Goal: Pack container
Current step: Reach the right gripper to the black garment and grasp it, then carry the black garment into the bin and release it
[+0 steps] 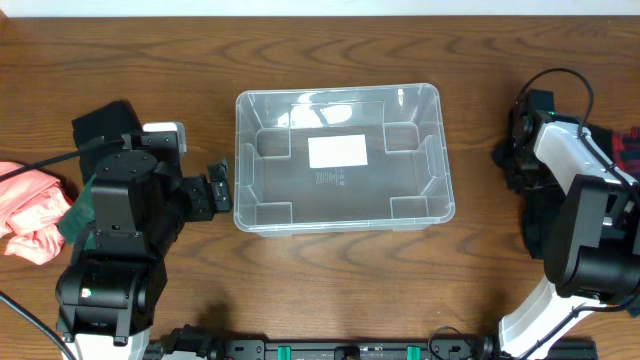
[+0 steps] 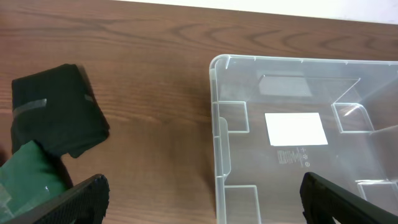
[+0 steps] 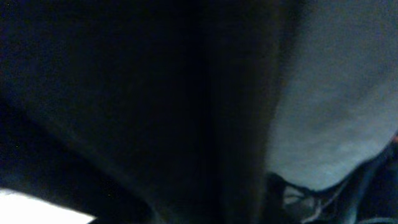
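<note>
The clear rectangular container (image 1: 245,215) stands empty in the middle of the table, with a white label (image 1: 337,151) on its bottom. It also shows in the left wrist view (image 2: 219,155). My left gripper (image 1: 218,186) is open and empty just outside the container's left wall; in the left wrist view (image 2: 208,202) its fingers straddle that wall. My right gripper (image 1: 514,158) is down on a pile of dark clothes (image 1: 538,215) at the right. The right wrist view shows mostly dark fabric (image 3: 155,112) close up, so its jaws are hidden.
A folded black cloth (image 1: 105,125) (image 2: 56,112), a green cloth (image 2: 28,177) and a pink cloth (image 1: 30,210) lie left of the container. A red and blue plaid garment (image 1: 625,150) lies at the right edge.
</note>
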Robot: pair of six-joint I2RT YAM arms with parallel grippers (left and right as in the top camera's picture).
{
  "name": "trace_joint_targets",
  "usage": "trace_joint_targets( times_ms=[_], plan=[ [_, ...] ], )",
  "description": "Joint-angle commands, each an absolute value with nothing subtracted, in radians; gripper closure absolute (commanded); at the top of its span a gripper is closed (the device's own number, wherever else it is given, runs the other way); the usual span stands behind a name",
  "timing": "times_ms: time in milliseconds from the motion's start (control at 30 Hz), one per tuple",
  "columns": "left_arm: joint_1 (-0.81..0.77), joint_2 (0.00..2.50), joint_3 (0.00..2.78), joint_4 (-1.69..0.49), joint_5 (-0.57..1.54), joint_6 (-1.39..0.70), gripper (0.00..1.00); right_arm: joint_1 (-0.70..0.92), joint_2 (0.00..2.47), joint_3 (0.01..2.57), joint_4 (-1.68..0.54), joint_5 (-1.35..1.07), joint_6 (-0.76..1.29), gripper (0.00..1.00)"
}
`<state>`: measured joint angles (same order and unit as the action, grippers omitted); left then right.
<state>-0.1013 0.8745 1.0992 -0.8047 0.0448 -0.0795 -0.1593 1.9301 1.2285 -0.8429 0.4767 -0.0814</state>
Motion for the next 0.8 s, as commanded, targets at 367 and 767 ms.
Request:
trace_joint_targets(
  times_ms=[367,767],
  plan=[
    [-0.103,0.875,1.117,-0.804,0.041,-0.088,0.02,-0.049,1.675,1.335,-0.842,0.443,-0.051,0.99],
    [-0.103,0.875,1.117,-0.804,0.041,-0.088,0.02,0.311,1.344,1.415,-0.721,0.266,-0.270,0.99]
  ],
)
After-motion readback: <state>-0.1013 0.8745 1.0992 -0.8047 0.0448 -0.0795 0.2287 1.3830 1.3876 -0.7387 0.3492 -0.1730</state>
